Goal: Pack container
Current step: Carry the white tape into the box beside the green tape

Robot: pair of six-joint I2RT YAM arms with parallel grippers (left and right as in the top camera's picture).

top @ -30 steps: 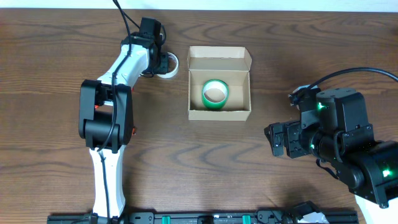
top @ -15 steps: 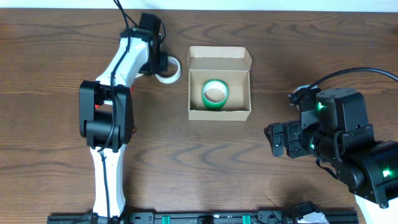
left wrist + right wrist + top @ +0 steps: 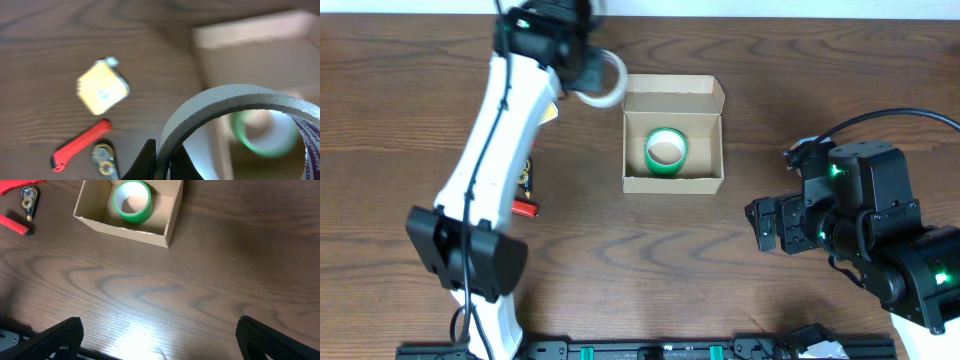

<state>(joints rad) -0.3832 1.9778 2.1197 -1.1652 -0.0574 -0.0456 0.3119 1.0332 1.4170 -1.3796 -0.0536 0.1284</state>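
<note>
The container [image 3: 673, 181] is an open tan cardboard box at the table's upper middle, lid flap folded back. A green tape roll [image 3: 666, 151] lies inside it; it also shows in the right wrist view [image 3: 131, 199] inside the box [image 3: 125, 227]. My left gripper [image 3: 582, 78] is shut on a white tape roll [image 3: 610, 82] and holds it raised just off the box's upper left corner. In the left wrist view the jaws [image 3: 164, 160] pinch the roll's wall [image 3: 235, 102], with the box and green roll [image 3: 262, 132] blurred beyond. My right gripper [image 3: 159, 342] is open and empty above bare table right of the box.
A yellow tape measure [image 3: 102, 91], a red utility knife [image 3: 80, 145] and a small metal piece [image 3: 104, 157] lie on the table left of the box. Another red object shows in the overhead view [image 3: 525, 208] by the left arm. The table's far edge runs behind the box.
The left gripper has lifted the white tape roll off the table and carried it up and right, toward the box's upper left corner. The right arm has not moved.
</note>
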